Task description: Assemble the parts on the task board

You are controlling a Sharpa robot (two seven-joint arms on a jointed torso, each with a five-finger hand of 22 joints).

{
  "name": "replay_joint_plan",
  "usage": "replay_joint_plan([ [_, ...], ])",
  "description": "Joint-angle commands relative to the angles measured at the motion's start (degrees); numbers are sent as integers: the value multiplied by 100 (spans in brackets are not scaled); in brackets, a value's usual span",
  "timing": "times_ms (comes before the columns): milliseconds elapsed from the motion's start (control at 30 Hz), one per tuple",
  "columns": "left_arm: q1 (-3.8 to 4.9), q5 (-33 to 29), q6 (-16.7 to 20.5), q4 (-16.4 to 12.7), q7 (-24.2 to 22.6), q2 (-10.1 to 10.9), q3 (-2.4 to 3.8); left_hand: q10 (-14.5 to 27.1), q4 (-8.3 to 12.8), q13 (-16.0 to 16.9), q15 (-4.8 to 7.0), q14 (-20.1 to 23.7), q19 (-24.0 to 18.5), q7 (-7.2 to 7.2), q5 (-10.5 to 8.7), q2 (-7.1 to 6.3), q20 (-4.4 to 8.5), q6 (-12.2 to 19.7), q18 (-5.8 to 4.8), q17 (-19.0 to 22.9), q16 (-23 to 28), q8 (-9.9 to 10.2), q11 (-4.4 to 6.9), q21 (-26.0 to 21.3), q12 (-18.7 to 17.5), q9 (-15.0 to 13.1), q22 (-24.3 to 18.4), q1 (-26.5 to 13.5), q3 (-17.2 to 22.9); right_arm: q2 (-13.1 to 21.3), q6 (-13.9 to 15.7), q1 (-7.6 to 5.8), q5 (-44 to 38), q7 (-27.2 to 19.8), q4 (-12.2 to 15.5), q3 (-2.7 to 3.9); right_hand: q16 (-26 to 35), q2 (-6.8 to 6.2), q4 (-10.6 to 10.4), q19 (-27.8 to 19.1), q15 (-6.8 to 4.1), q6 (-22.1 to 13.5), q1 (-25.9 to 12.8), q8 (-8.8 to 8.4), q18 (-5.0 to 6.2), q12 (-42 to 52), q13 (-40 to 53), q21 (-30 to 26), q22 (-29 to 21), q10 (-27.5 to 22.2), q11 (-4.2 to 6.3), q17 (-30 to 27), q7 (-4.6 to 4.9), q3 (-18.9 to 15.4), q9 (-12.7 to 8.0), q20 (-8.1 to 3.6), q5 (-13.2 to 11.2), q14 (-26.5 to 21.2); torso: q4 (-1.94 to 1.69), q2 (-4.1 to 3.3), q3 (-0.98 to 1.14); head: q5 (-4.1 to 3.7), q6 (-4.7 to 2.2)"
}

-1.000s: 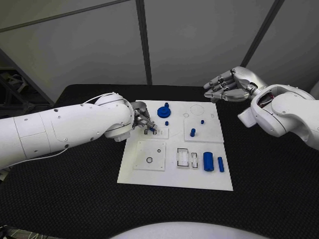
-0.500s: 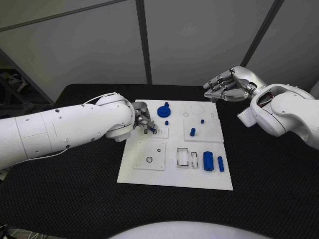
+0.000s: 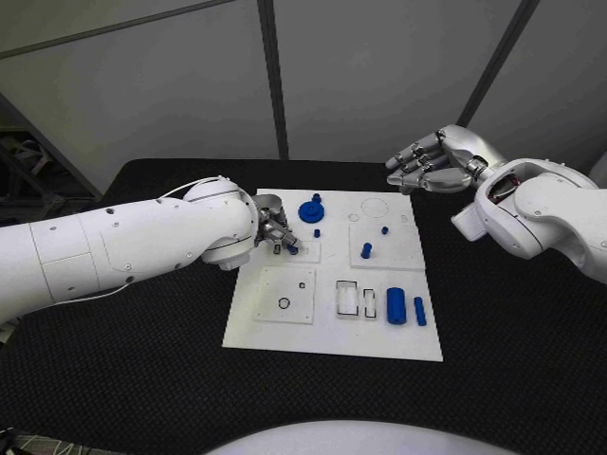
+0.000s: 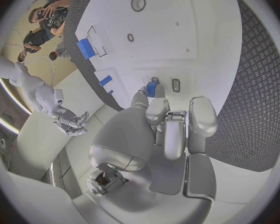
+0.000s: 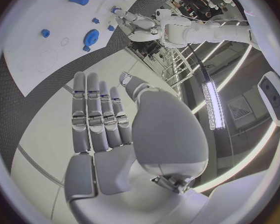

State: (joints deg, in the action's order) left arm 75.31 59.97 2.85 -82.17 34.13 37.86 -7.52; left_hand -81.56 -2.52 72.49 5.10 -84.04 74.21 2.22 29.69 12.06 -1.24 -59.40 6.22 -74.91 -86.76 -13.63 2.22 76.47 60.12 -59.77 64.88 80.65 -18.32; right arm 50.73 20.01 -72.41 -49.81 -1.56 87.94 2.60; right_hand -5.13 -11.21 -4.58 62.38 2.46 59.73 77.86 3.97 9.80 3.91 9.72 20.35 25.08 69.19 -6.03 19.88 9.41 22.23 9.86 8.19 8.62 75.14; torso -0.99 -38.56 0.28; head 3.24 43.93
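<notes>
The left hand (image 3: 272, 230) pinches a small blue peg (image 3: 293, 249) at its fingertips, tilted just above a slot in the white board (image 3: 334, 327), while the right hand (image 3: 438, 163) hovers beyond the board's far edge, fingers loosely apart, holding nothing.

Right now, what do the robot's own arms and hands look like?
Both arms are smooth, rounded white shells. The left arm has a thin pale cable along its casing and small dark screw holes. The right arm shows red wiring at an opening near the wrist. The left hand and right hand are silver metal with segmented fingers.
</notes>
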Motion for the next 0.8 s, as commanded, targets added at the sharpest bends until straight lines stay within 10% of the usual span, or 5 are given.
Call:
replay_joint_plan([
  [33,5,49,-77,0,-34,-14,5,-44,916,13,30,-504,43,-60,-11,62,8,-105,-82,-1124,-36,4,12,31,5,-14,8,21,892,-8,-40,-12,-30,-14,4,5,36,3,-1,7,38,-39,-42,-26,43,-28,-6,-19,-5,-47,-6,-5,-12,-42,-7,38,27,-4,-3,0,1,-6,-23],
  [800,6,49,-427,48,12,-65,5,-41,950,6,29,-504,30,-59,-23,63,8,-109,-78,-1125,-37,15,12,20,-16,-20,-9,-3,911,-25,-70,-12,-45,-2,-5,5,56,5,-13,12,43,-38,-63,-25,43,-25,-17,-47,-24,-52,-9,-11,-11,-54,-6,45,27,-5,-4,1,-1,7,48],
])
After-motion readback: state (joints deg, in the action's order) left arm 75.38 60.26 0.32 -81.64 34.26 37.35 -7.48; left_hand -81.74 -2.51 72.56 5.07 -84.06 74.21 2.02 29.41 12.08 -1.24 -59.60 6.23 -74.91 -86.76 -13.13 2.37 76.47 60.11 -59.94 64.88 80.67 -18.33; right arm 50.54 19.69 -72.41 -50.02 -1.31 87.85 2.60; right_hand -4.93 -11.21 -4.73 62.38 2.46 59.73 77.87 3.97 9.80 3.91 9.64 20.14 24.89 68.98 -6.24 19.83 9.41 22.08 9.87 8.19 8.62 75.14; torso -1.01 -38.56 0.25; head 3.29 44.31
